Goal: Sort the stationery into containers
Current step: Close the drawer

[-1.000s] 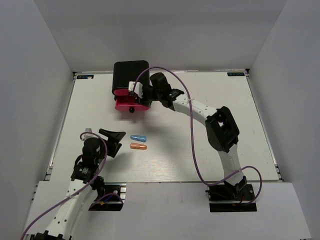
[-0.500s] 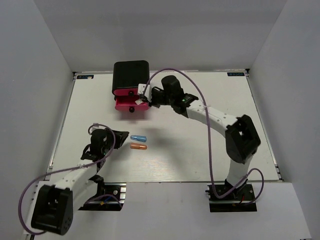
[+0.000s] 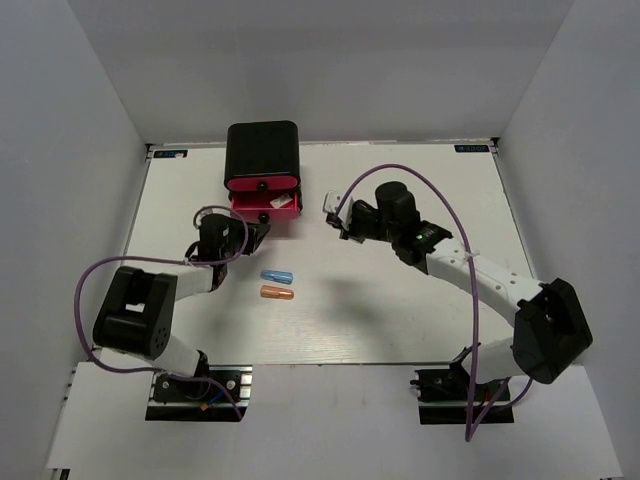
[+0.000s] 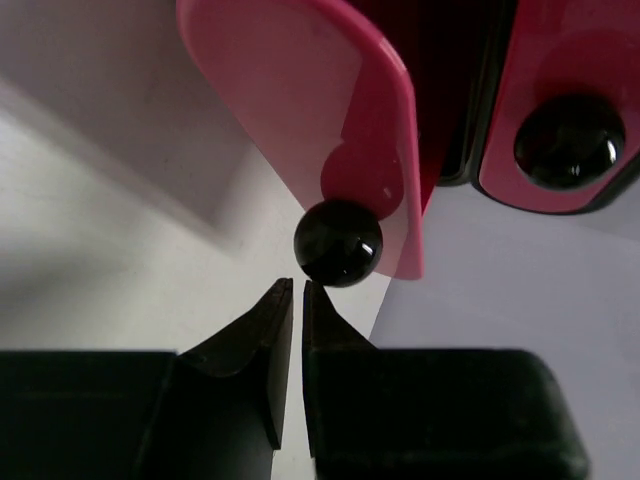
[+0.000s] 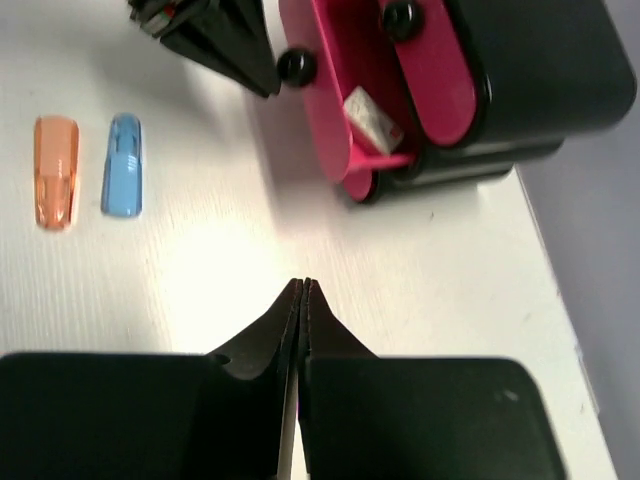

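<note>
Top external view: rounded black box [image 3: 262,150] at upper centre, one glossy pink drawer [image 3: 268,206] standing out, a small white block [image 5: 372,120] inside. Blue pen [image 3: 276,276] and orange pen [image 3: 277,293] — stubby, translucent — lie side by side mid-frame. Left gripper [image 4: 297,290] is pinched nearly closed, empty, just below the drawer's shiny round knob [image 4: 338,243]. Right gripper [image 5: 303,288] — closed, empty.

A white bench [image 3: 330,320] is lying flat under soft, even light, and faint grey shadows are falling across it. Plain pale walls are closing it in on three sides: a back wall [image 3: 320,70] is rising behind it, while a left wall [image 3: 60,180] and a right wall [image 3: 590,180] are slanting outward. A thin rail [image 3: 420,143] is running along the far edge. A white ledge [image 3: 330,420] is sitting at the near side.
</note>
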`<state>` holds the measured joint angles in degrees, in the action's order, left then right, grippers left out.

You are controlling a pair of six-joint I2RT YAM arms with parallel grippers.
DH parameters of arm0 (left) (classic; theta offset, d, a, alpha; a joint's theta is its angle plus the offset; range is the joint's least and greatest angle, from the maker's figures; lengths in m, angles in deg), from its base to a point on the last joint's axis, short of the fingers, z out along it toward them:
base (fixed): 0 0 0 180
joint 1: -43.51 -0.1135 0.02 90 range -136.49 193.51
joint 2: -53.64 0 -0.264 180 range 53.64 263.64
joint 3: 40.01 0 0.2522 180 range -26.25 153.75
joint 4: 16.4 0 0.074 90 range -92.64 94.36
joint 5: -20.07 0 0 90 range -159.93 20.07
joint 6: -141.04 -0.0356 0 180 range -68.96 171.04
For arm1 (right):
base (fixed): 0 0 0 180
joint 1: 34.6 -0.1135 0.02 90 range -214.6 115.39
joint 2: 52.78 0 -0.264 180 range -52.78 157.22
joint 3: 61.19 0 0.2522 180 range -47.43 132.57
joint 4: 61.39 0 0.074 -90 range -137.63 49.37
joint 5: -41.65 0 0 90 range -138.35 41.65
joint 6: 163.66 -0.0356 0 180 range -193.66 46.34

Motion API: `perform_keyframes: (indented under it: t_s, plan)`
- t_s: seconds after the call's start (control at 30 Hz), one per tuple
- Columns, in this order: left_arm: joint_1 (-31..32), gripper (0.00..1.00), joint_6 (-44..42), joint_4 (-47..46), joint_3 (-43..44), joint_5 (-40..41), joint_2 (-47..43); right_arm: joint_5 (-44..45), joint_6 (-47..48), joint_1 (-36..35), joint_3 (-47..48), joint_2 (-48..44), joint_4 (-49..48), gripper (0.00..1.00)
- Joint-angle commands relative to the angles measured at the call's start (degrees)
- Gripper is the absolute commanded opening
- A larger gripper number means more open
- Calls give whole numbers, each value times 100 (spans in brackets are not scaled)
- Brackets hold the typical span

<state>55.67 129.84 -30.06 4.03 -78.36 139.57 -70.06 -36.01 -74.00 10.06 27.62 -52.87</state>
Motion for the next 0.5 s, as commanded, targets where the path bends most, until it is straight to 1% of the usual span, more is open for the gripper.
perform_keyframes:
  t_s: [0.0, 0.03, 0.2, 0.3, 0.4, 0.43, 0.47]
  plan:
    - [-21, 20, 3, 43, 477, -106, 178, 141, -152, 151, -246, -489, -136, 0]
    - [-21, 20, 3, 105, 539, -107, 231, 141, -153, 186, -291, -542, -118, 0]
    - [-21, 33, 3, 343, 707, -54, 398, 124, -196, 353, -502, -780, -83, 0]
    - [-21, 37, 3, 403, 917, -1, 512, 89, -179, 433, -564, -842, -4, 0]
    - [-21, 43, 3, 457, 1224, -1, 670, 54, -144, 512, -599, -877, 40, 0]
    - [-21, 48, -49, 526, 1287, -1, 723, 45, -144, 564, -625, -912, 66, 0]
    - [-21, 50, -49, 527, 1357, -1, 776, 36, -135, 565, -625, -912, 75, 0]
